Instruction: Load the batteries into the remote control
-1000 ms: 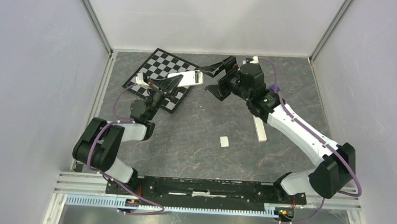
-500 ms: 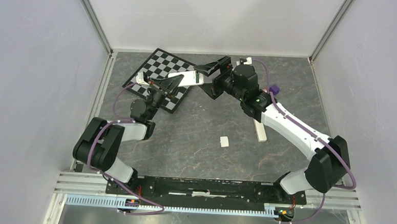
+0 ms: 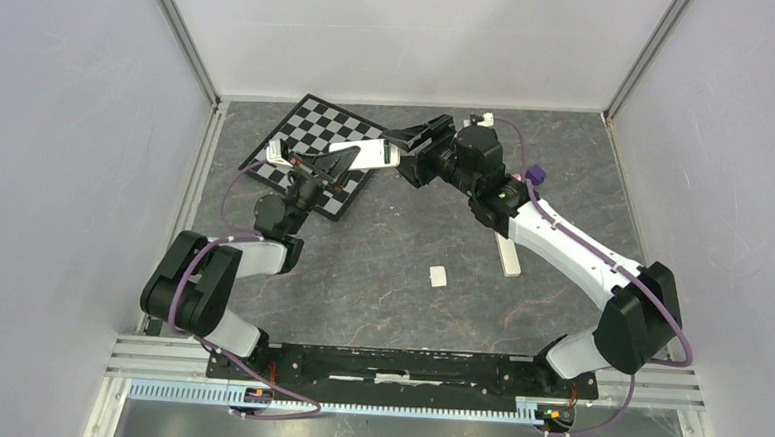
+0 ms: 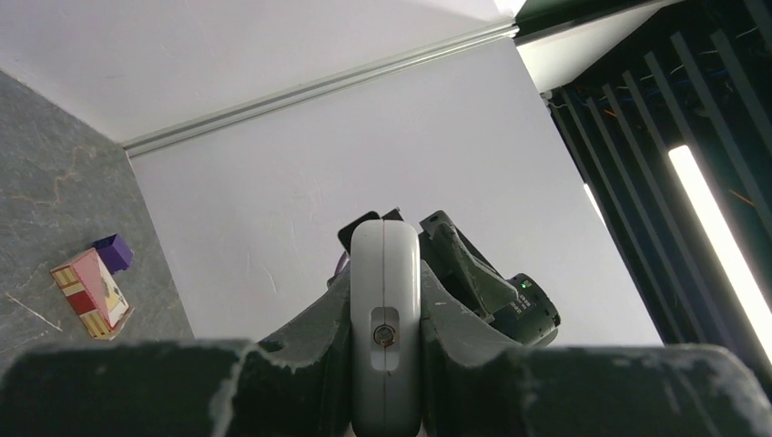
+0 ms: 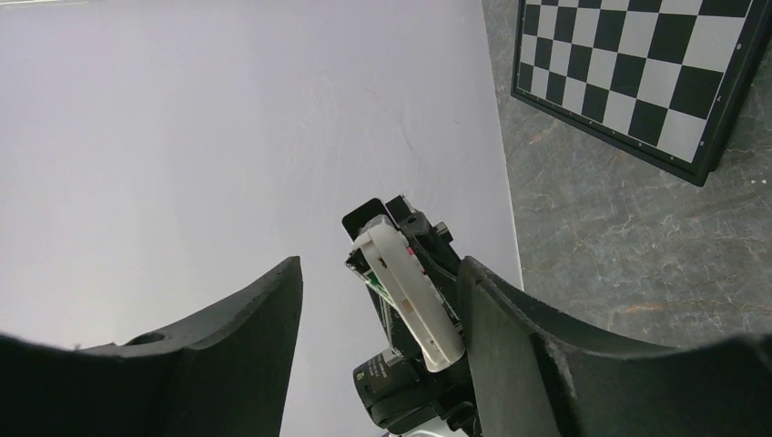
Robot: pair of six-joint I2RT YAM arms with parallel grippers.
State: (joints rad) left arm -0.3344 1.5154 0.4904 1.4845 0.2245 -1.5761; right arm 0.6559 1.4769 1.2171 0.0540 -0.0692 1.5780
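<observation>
My left gripper is shut on the white remote control and holds it in the air above the checkerboard. In the left wrist view the remote stands edge-on, clamped between my fingers. My right gripper is open and empty, with its jaws on either side of the remote's free end. In the right wrist view the remote lies close to my right finger. A green strip that looks like a battery shows in the remote's open side. No loose batteries are in view.
A checkerboard lies at the back left. A small white piece and a thin pale stick lie on the grey table. A purple block sits beside the right arm. A small coloured box stands near the back wall.
My right arm has moved left towards the remote, so its open jaws now sit around the remote's end. The left arm and the remote have not moved.
</observation>
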